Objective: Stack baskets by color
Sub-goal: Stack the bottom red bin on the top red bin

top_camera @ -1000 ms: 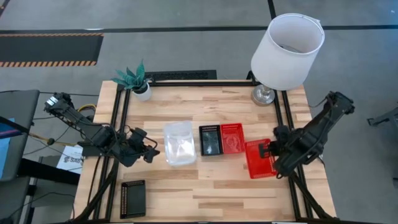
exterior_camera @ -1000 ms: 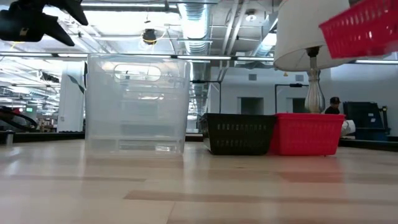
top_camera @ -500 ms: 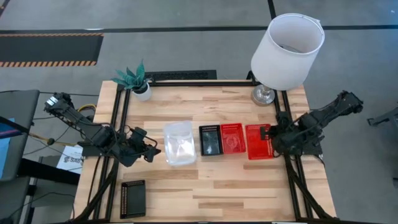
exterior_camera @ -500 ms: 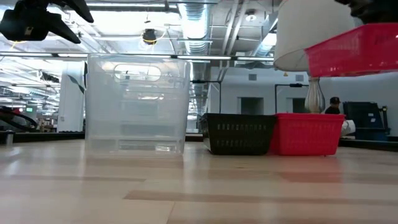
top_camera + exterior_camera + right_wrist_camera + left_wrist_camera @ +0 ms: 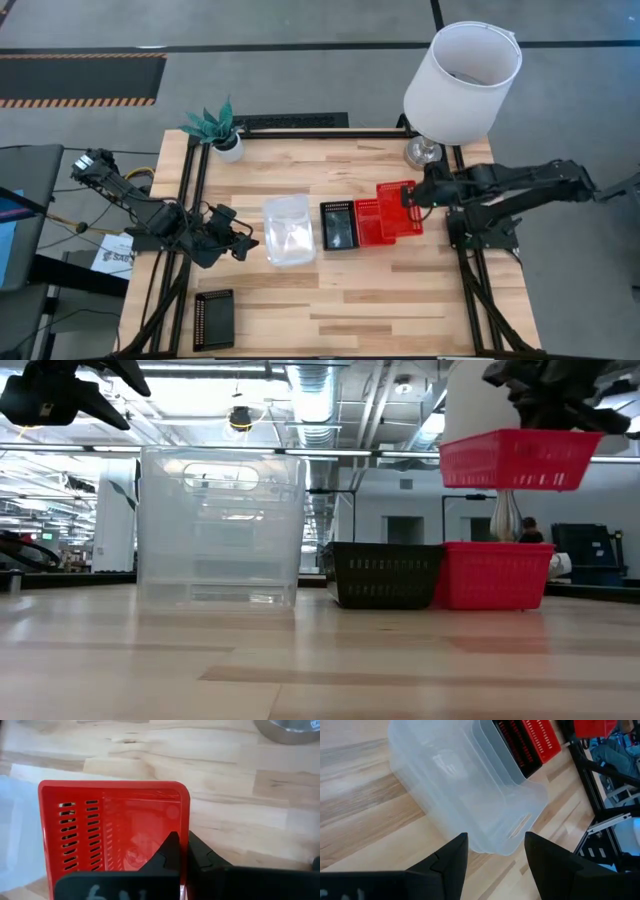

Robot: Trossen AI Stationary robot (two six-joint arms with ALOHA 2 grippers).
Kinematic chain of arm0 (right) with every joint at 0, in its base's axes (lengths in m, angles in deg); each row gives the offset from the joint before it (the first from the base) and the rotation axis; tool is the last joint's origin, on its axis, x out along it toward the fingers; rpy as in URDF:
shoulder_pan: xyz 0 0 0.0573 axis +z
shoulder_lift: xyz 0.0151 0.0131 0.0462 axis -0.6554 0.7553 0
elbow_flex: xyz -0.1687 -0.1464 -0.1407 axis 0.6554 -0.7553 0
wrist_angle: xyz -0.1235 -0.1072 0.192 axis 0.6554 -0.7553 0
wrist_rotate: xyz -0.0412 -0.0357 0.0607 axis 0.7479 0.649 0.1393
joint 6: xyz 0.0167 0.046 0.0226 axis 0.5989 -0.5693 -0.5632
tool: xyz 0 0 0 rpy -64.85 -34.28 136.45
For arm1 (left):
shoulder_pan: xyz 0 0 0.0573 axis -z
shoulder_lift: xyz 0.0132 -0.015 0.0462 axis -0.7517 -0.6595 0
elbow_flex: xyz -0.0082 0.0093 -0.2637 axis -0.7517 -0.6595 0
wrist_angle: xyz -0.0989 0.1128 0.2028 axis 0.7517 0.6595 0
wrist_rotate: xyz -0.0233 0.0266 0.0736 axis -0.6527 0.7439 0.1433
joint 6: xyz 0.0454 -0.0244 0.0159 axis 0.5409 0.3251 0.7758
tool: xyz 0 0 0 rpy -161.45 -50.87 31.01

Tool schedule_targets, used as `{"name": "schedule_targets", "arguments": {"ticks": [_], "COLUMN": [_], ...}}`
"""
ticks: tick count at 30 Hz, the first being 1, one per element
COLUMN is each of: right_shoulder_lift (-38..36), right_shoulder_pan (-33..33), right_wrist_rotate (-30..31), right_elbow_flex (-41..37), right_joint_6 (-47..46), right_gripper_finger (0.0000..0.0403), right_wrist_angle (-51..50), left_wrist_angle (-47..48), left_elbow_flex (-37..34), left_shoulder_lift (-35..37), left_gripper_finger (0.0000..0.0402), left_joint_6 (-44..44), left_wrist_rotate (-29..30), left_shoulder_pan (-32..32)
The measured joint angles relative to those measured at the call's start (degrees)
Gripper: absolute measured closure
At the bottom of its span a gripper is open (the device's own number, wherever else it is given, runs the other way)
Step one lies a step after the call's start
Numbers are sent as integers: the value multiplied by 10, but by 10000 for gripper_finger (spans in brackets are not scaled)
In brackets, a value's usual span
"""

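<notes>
We see no readable writing. Our right gripper (image 5: 412,196), jaws clamped on a red basket's (image 5: 520,458) rim, holds it above the second red basket (image 5: 372,222) resting mid-surface. Our left gripper (image 5: 243,238) hovers left, jaws apart.

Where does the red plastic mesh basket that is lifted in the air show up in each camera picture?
High view: lifted red plastic mesh basket, right of centre, partly over the resting red basket.
Low view: upper right, clear of the table.
Left wrist view: top right corner.
Right wrist view: centre.
Shared landmark: the resting red basket.
</notes>
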Motion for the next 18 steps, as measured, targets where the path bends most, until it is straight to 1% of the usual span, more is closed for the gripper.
{"name": "schedule_targets", "arguments": {"ticks": [4,8,12,18], "right_shoulder_lift": [-1,-1,15,54], "right_shoulder_pan": [-49,-81,-97,-114], "right_wrist_rotate": [-23,-47,-60,-82], "right_elbow_flex": [0,0,1,0], "right_joint_6": [42,87,114,140], "right_gripper_finger": [388,393,395,387], "right_wrist_angle": [25,55,76,77], "left_wrist_angle": [0,0,0,-2], "left_elbow_flex": [0,0,0,0], "left_shoulder_lift": [0,0,0,0], "left_gripper_finger": [219,219,219,219], "left_joint_6": [0,0,0,0], "left_wrist_rotate": [0,0,2,9], "left_shoulder_pan": [0,0,0,0]}}
